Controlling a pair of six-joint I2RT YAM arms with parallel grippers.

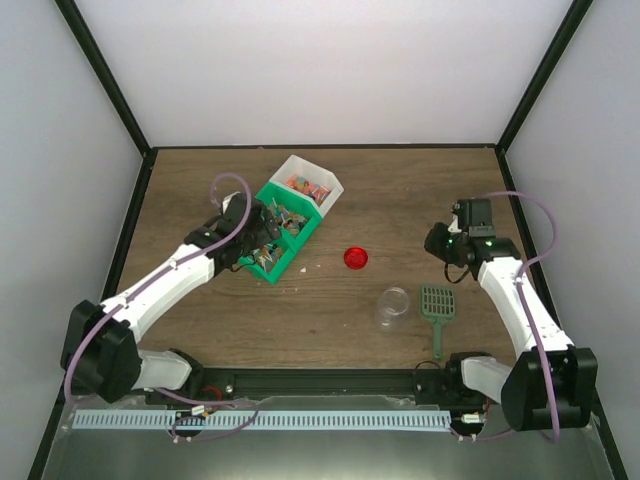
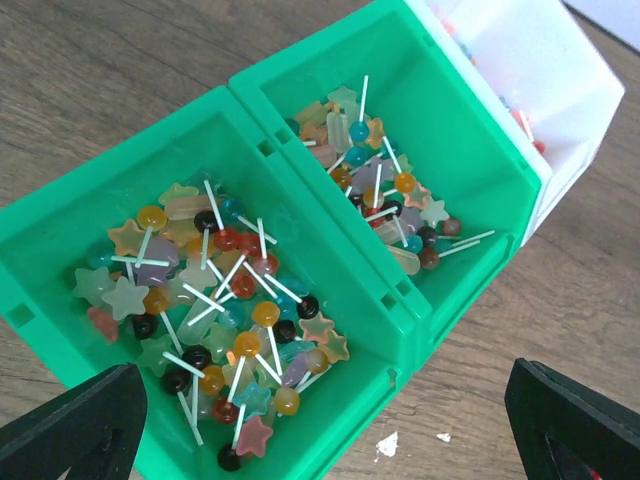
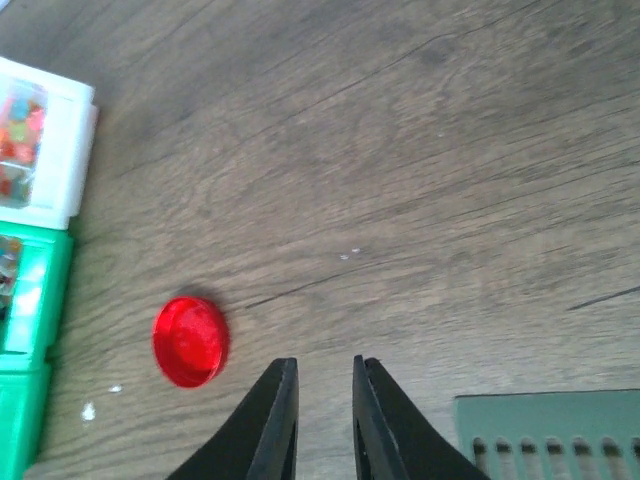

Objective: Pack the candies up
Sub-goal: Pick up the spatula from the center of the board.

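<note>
1. Wooden tabletop (image 1: 400, 190); it carries everything below.
2. Left pincer (image 2: 320, 400) spread wide, hovering over the green bins (image 2: 330, 230); right pincer (image 3: 322, 370) nearly pressed together, pinching nothing, above bare wood.
3. The green bins are two joined compartments; a white bin (image 2: 560, 90) touches their far end.
4. Green scoop (image 1: 438, 305) lies just beside the clear jar (image 1: 392, 306), near the right arm.
5. Red lid (image 3: 190, 340) lies flat between bins and jar.
6. Candies (image 2: 210, 300) fill both green compartments, their white sticks crossing over them; more in the white bin.
</note>
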